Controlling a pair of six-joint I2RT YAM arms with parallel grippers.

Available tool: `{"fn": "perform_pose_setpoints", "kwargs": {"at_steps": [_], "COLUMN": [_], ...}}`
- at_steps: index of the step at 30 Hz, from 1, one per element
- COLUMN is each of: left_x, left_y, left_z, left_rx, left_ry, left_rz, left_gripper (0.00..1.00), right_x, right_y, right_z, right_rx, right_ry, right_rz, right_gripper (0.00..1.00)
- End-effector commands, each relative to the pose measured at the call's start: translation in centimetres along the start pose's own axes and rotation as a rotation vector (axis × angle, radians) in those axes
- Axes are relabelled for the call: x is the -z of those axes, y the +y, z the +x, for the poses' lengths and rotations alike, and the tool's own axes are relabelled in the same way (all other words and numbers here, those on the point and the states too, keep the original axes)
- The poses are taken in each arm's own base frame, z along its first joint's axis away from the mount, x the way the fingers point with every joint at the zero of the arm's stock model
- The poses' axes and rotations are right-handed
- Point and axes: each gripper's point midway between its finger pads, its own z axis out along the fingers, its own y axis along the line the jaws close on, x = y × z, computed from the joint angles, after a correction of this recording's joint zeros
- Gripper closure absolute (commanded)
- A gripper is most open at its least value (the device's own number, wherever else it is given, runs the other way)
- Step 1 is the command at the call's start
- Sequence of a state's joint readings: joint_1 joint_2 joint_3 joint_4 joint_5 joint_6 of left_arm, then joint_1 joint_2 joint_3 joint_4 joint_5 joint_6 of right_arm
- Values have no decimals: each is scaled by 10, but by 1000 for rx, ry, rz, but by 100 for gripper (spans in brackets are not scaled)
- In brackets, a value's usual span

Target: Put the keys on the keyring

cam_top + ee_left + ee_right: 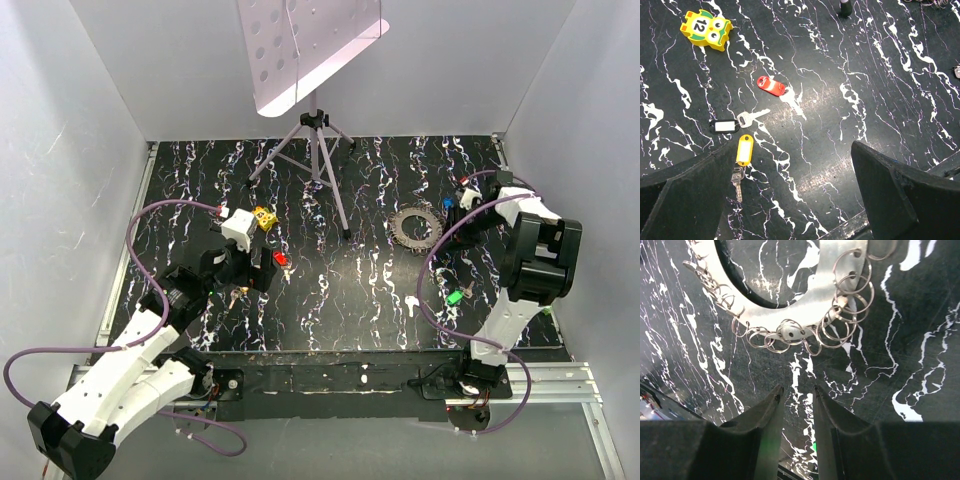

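The keyring (pixel 790 310), a flat metal ring hung with several small split rings, lies just ahead of my right gripper (pixel 797 389). Its jaws stand a narrow gap apart with only the table showing between them. In the top view the keyring (pixel 416 226) is right of centre, with the right gripper (pixel 462 208) beside it. A blue key (pixel 447 203) and a green key (pixel 455 297) lie nearby. My left gripper (pixel 790 200) hangs wide open over the table. Ahead of it lie a red key (pixel 771 85), a black key (pixel 723 125) and a yellow key (pixel 744 149).
A yellow owl block (pixel 706 29) numbered 12 sits beyond the left-hand keys. A tripod stand (pixel 318 150) holding a perforated white sheet stands at the back centre. White walls close in the table on three sides.
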State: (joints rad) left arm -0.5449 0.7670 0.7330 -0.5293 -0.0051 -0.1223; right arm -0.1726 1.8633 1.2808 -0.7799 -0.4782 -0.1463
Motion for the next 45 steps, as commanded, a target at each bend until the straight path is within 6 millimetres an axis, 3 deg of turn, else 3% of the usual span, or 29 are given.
{"fn": "perform_pose_setpoints", "kwargs": {"at_steps": [1,18,38,45], "left_x": [2,0,-1,-2], "left_y": [3,1,3,3], "left_z": [-8,-7,-6,-5], "left_rx": [-11,-11,-12,-11], "left_ry": [-36,-28,-24,-21], "left_rz": [-12,1,-3,-5], "left_gripper": [2,2,2,2], "right_x": [3,-15,-22,-26], "right_y": [4,-13,-3,-11], "right_z": [-24,-28,-35,-40], "right_rx": [-46,-147,-183,-204], "right_ry": [-49,12,17,3], "right_rz": [-39,-44,-140,-103], "right_gripper": [65,68,69,71]}}
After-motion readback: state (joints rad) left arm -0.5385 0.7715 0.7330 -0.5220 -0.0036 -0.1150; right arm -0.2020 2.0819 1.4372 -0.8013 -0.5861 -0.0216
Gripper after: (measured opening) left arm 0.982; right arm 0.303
